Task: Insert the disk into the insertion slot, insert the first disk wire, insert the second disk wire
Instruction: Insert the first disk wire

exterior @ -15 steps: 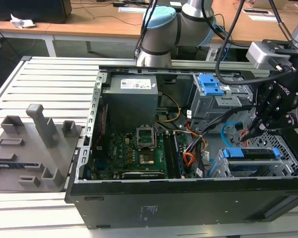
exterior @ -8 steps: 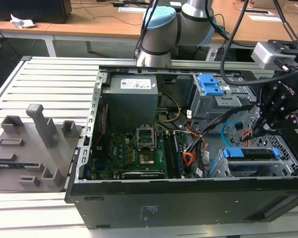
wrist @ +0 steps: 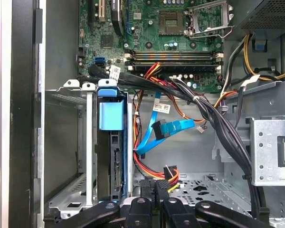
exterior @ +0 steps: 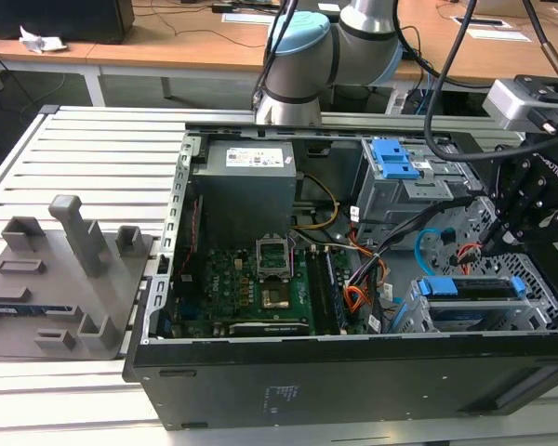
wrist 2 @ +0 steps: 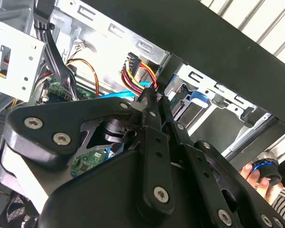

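In the lower right of the exterior view, the disk (exterior: pixel 472 289) sits inside the insertion slot (exterior: pixel 538 299), with its blue carrier facing outward. Just above it, the pincer (exterior: pixel 491 243) pinches the black plug of the first disk wire (wrist: pixel 171 175), close to the disk's end. The second disk wire (wrist: pixel 173 127) curls nearby, its dark plug apart from the disk

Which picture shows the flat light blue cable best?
The first wrist view: the thin, flat, light blue data cable shows unblocked, dark plug included. The exterior view shows a blue loop; the second wrist view, a sliver behind the gripper.
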Robot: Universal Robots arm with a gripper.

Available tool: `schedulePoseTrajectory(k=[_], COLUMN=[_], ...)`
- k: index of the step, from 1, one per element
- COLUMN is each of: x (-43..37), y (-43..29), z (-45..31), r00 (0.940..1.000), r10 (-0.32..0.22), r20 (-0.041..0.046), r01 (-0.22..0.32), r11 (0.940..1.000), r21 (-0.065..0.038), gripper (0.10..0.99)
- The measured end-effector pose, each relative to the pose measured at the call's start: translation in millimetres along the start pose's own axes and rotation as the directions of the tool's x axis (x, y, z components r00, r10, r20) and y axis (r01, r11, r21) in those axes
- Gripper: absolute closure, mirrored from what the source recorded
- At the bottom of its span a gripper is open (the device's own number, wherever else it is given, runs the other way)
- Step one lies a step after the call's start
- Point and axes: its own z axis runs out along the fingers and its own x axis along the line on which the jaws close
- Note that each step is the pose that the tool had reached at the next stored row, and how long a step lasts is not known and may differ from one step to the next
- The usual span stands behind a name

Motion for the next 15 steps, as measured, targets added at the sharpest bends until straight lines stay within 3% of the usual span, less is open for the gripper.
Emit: schedulePoseTrajectory(k=[7, 11, 15], x=[0.1, 0.2, 4.9], y=[0.0, 7.6, 8.2], z=[0.0, 0.4, 0.6], r00=[1.0000, 1.0000, 1.0000], r10=[0.000, 0.000, 0.000], r20=[0.0000, 0.0003, 0.0002], r01=[0.000, 0.000, 0.000], r11=[1.0000, 1.0000, 1.0000], r21=[0.000, 0.000, 0.000], gripper=[0.925, 0.925, 0.925])
